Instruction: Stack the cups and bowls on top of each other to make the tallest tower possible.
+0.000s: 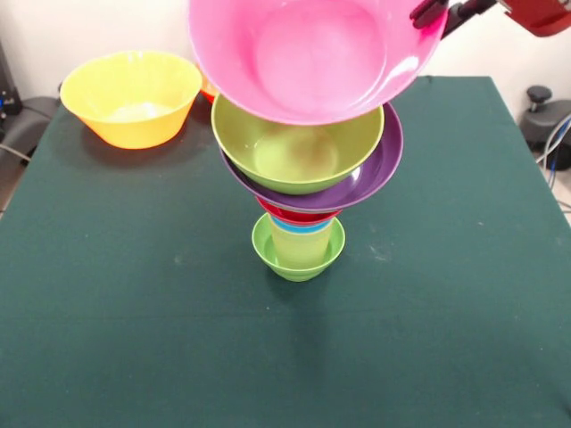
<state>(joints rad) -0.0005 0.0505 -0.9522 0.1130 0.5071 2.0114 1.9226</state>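
My gripper (432,12) clamped on the big glossy pink plastic bowl's (312,58) rim, tilted above the multicoloured nested tower (303,187).

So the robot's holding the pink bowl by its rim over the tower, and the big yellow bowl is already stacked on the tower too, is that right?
Not quite. The front view shows the large yellow bowl standing apart on the table, away from the tower. The rest holds: the gripper grips the pink bowl by its rim above the tower.
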